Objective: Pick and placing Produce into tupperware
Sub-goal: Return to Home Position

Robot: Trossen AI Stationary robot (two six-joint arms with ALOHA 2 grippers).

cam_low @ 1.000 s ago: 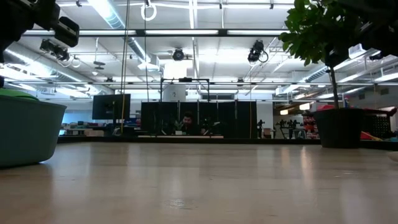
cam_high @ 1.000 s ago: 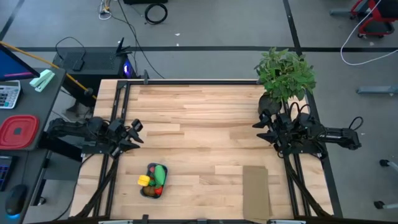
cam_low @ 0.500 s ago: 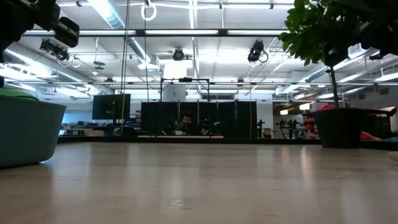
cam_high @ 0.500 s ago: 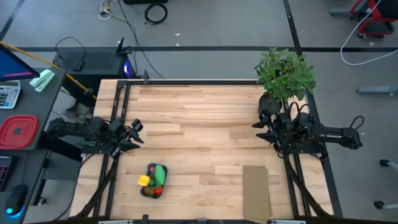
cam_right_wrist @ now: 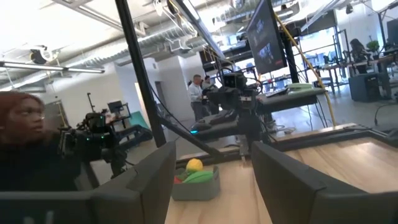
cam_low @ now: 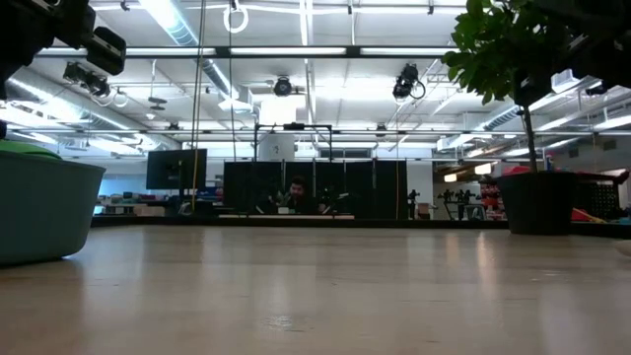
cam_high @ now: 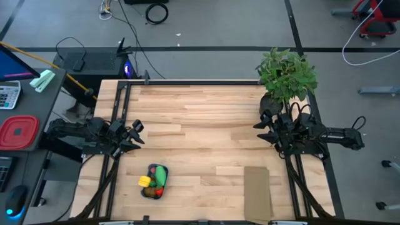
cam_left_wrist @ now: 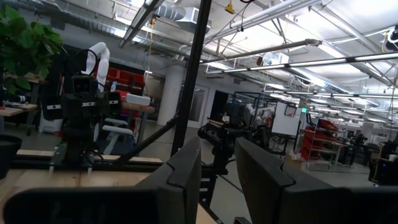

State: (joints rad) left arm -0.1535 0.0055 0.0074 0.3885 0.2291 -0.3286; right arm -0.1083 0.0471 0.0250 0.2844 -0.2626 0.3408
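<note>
left pincer point(cam_high: 138, 134) and right pincer point(cam_high: 260, 132) both apart at table point(cam_high: 206, 122) edges, produce point(cam_high: 161, 175) heaped in tupperware point(cam_low: 44, 212), lower pieces hidden

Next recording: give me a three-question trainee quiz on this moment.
1. True or false: the produce lies loose on the table.
2. What stands at the table corner nearest the right gripper? A) plant B) lamp C) bottle
3. Fill in: the left gripper is ___ and holds nothing.
Key: 1 false, it sits in the tupperware; 2 A; 3 open.
</note>
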